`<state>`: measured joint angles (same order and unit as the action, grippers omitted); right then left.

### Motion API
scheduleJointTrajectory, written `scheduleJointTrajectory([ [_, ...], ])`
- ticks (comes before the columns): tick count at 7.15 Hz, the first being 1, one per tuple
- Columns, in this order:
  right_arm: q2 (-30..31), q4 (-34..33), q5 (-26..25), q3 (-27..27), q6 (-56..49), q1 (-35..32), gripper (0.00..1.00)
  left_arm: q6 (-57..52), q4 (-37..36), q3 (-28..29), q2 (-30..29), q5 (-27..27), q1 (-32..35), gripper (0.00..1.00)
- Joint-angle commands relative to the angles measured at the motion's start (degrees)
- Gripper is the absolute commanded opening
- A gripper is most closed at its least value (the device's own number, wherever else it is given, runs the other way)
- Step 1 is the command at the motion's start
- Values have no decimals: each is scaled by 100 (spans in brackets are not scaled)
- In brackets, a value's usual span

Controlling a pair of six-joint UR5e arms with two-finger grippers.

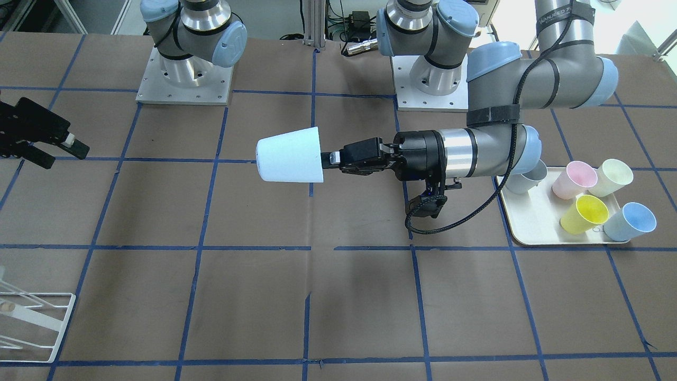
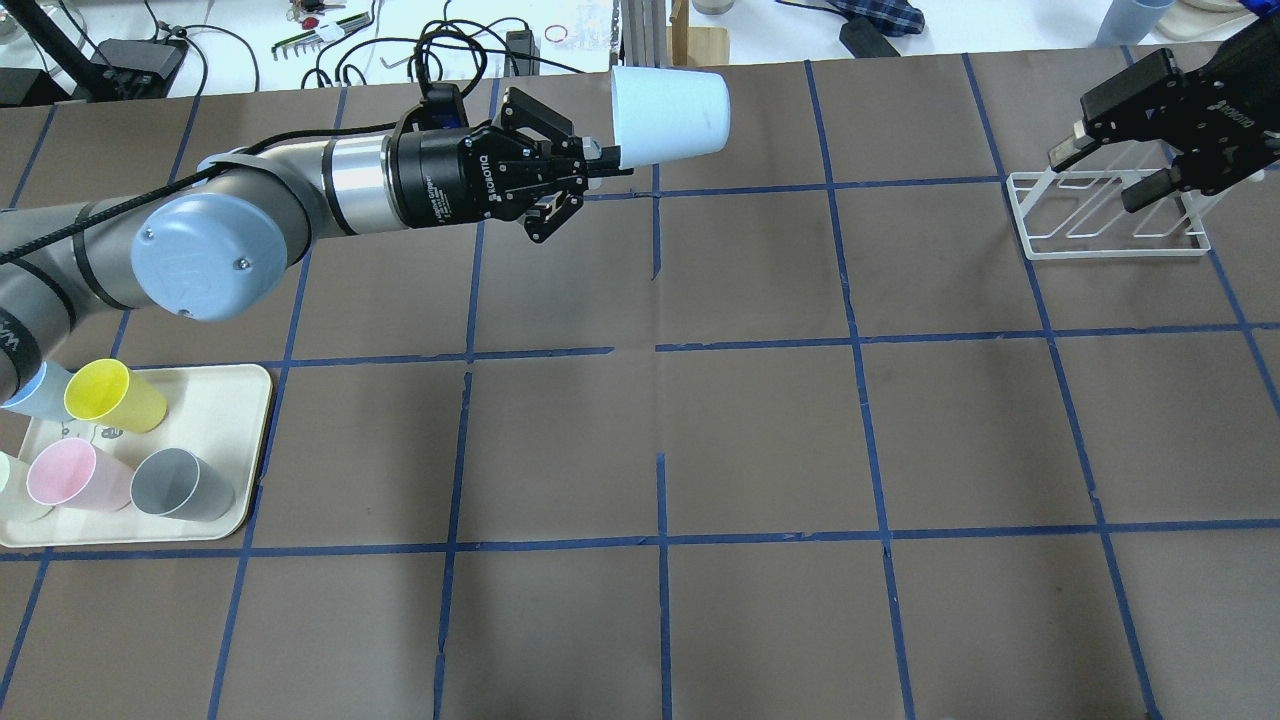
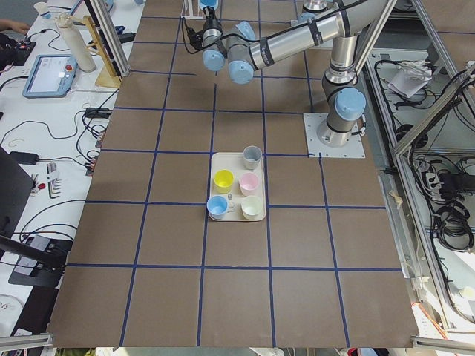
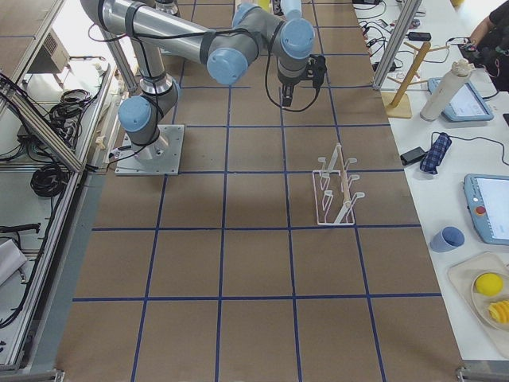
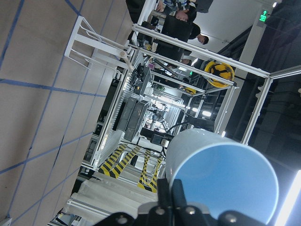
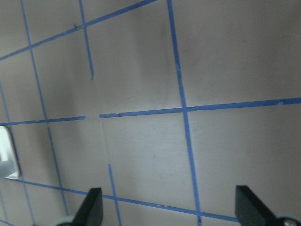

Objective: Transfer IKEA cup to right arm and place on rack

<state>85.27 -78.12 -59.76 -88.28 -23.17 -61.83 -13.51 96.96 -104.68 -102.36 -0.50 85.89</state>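
Note:
My left gripper (image 1: pixel 328 159) is shut on the rim of the pale-blue IKEA cup (image 1: pixel 290 155) and holds it on its side above the table's middle, with the base pointing toward my right arm. The overhead view shows this gripper (image 2: pixel 605 160) and cup (image 2: pixel 668 115) too. The left wrist view shows the cup's blue inside (image 5: pixel 221 179). My right gripper (image 1: pixel 63 153) is open and empty, well apart from the cup. In the overhead view it (image 2: pixel 1100 175) hangs over the white wire rack (image 2: pixel 1105 215). The rack (image 1: pixel 37 323) is empty.
A beige tray (image 1: pixel 529 222) on my left side holds a second pale-blue cup (image 1: pixel 632 221), a yellow cup (image 1: pixel 584 213), a pink cup (image 1: pixel 574 179), a cream cup (image 1: pixel 611 177) and a grey cup (image 1: pixel 523 180). The table is brown with blue tape lines.

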Motion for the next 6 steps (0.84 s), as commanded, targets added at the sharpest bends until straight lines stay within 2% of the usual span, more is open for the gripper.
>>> scheduleJointTrajectory([
  [1,-133,1092,1268,-5,-29,109,100,-194,-2,-44,-47,50,260,0],
  [5,-107,3411,3167,-119,67,48,100,-266,-11,-132,-21,94,402,0],
  [6,-98,4087,3503,-163,120,-30,100,-275,-11,-149,-38,94,402,0],
])
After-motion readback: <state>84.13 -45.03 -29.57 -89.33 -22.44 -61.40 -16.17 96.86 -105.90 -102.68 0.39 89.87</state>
